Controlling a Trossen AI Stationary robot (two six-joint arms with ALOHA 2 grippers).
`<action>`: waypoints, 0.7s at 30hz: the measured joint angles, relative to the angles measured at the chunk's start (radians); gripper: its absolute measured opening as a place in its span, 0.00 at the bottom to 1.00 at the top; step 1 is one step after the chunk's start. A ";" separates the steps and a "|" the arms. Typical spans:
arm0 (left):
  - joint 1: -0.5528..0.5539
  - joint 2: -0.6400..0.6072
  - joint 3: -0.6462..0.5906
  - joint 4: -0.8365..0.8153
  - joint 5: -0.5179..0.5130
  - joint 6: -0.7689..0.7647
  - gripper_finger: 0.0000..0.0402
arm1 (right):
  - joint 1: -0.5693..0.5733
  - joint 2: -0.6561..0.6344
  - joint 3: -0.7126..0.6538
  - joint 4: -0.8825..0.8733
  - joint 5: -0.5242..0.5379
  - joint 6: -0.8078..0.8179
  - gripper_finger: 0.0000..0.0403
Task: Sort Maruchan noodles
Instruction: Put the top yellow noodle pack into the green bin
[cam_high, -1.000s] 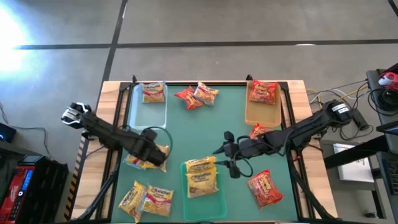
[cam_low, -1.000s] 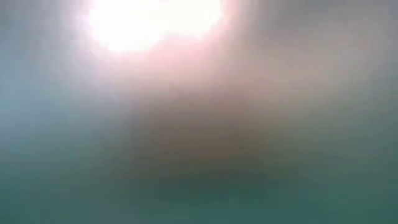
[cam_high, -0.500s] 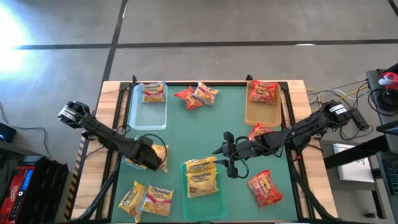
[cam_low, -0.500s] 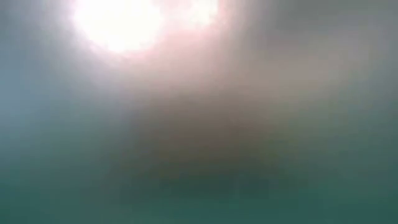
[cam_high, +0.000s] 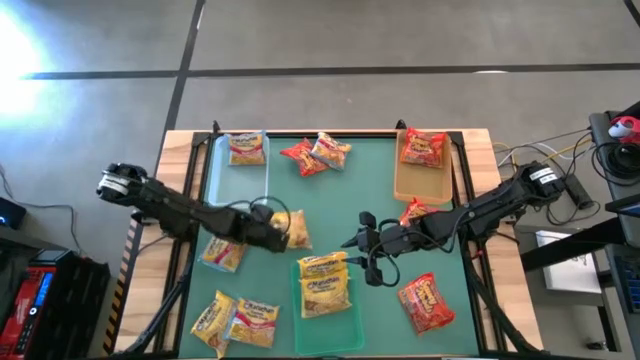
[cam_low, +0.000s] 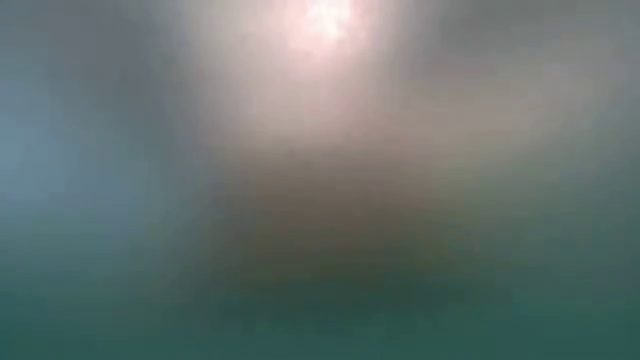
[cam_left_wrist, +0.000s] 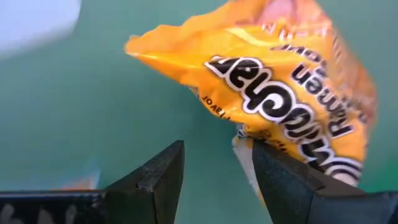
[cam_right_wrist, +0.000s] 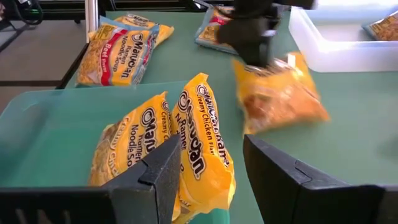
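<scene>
Maruchan packets lie across the green table. My left gripper (cam_high: 272, 228) (cam_left_wrist: 217, 155) is over the table's middle left, open, with a yellow packet (cam_high: 294, 228) (cam_left_wrist: 280, 81) just past its fingertips. The right wrist view shows that packet (cam_right_wrist: 280, 93) below the left gripper (cam_right_wrist: 252, 34). Another yellow packet (cam_high: 222, 252) lies flat to the left. My right gripper (cam_high: 365, 245) (cam_right_wrist: 211, 162) hovers open at the green tray's far right corner, touching nothing. The green tray (cam_high: 345, 330) holds two yellow packets (cam_high: 324, 283). The low view shows only blur. My left gripper touches the yellow packet's crimped end (cam_left_wrist: 239, 146) with the inner side of one finger (cam_left_wrist: 280, 180). The other finger (cam_left_wrist: 161, 174) stands apart, and green table shows in the gap. The fingers come from above. The packet tilts out past the fingertips. Whether it rests on the table, I cannot tell.
The clear tray (cam_high: 240, 185) at far left holds one orange-and-white packet (cam_high: 246, 148). The tan tray (cam_high: 420, 182) at far right holds a red one (cam_high: 423, 147). Loose packets lie at far middle (cam_high: 318, 154), beside the right arm (cam_high: 415, 210), near right (cam_high: 428, 302) and near left (cam_high: 237, 322).
My left gripper has moved from the packets at the table's left toward the right and slightly toward the far edge. One yellow packet has gone with it. The other yellow packet has stayed where it lay. My right arm has hardly moved.
</scene>
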 joint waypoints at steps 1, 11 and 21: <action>0.025 0.003 -0.003 0.039 -0.017 0.040 0.43 | 0.000 0.000 0.000 0.000 0.000 -0.006 0.40; 0.166 0.026 -0.006 0.467 -0.051 0.421 0.43 | -0.068 0.000 -0.001 -0.070 0.098 -0.205 0.39; 0.167 -0.025 -0.006 0.454 -0.003 0.536 0.43 | -0.291 0.020 -0.001 -0.096 0.003 -0.157 0.38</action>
